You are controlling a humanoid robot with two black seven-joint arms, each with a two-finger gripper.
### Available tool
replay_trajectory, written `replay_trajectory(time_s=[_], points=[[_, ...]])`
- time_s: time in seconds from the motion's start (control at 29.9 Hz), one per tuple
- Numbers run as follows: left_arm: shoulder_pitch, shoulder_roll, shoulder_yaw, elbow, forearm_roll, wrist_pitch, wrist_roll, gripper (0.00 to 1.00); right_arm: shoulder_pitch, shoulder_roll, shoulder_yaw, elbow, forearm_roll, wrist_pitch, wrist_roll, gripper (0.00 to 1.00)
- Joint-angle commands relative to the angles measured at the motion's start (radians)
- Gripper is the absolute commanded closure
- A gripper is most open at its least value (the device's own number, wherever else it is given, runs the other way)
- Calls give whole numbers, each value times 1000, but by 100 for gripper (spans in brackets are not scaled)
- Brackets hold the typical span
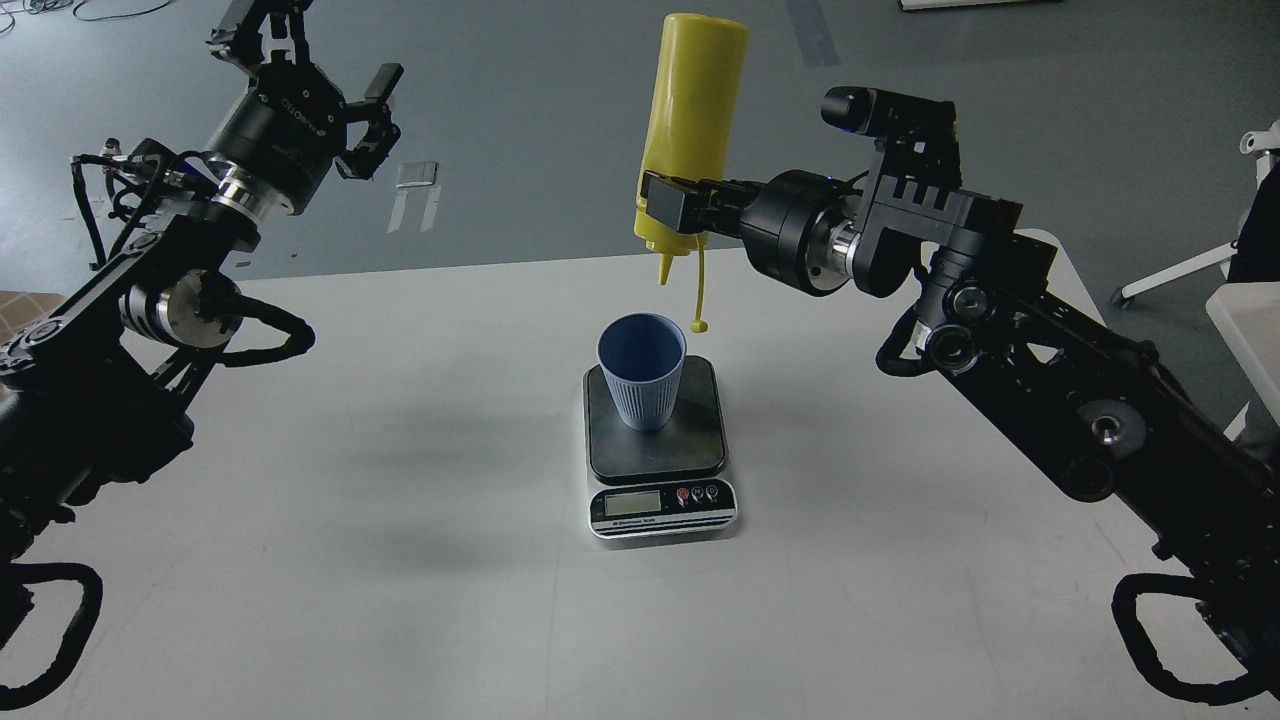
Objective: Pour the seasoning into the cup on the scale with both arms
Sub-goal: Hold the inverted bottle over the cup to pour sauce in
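- Seasoning bottle (690, 120) held upside down by the right gripper (668, 210), fingers clamped across its lower body close to the shoulder; nozzle pointing down, tethered cap (700, 325) dangling free below it.
- Cup (641, 370) upright on the scale (658, 450), mid-counter (400, 550); open mouth just short of the nozzle, toward 7 o'clock from the tip.
- Tip looks to sit over the far rim at about 1 o'clock of the cup rather than over its centre; judged from one view, so depth uncertain.
- Best nudged a little toward 7 o'clock and lowered, so that any stream lands inside and not on the platform.
- Worth watching the hanging cap: close beside the rim at 2 o'clock, liable to knock the light cup or drip on the scale.
- Squeeze gently, in short pulses, reading the display (632, 503) between them.
- Left gripper (365, 115) raised at 10 o'clock, well apart from everything, fingers spread and holding nothing; free to steady the cup if needed.
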Motion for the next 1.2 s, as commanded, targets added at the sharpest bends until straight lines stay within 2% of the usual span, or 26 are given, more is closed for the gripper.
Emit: replay_trajectory(time_s=[0.0,0.27,0.5,0.64,0.67,0.74,0.9,1.04,1.17], points=[[0,1,0,0,0,1,-1,3,-2,15,-22,-1,-51,0,0,45],[0,1,0,0,0,-1,-1,3,-17,20,-74,-1,-134,-5,0,45],[2,1,0,0,0,-1,-1,3,-25,27,-77,-4,-162,-11,-2,51],[0,1,0,0,0,-1,-1,3,-34,27,-77,-2,-170,-12,-2,72],[0,1,0,0,0,-1,-1,3,-37,27,-77,-4,-170,-12,-2,85],[0,1,0,0,0,-1,-2,3,-44,27,-77,-4,-170,-12,-2,100],[-1,1,0,0,0,-2,-1,3,-57,37,-77,-4,-173,-18,0,100],[0,3,-2,0,0,-2,-2,3,-69,47,-79,-4,-174,-77,0,100],[0,3,-2,0,0,-2,-2,3,-71,49,-76,-1,-190,-86,1,100]])
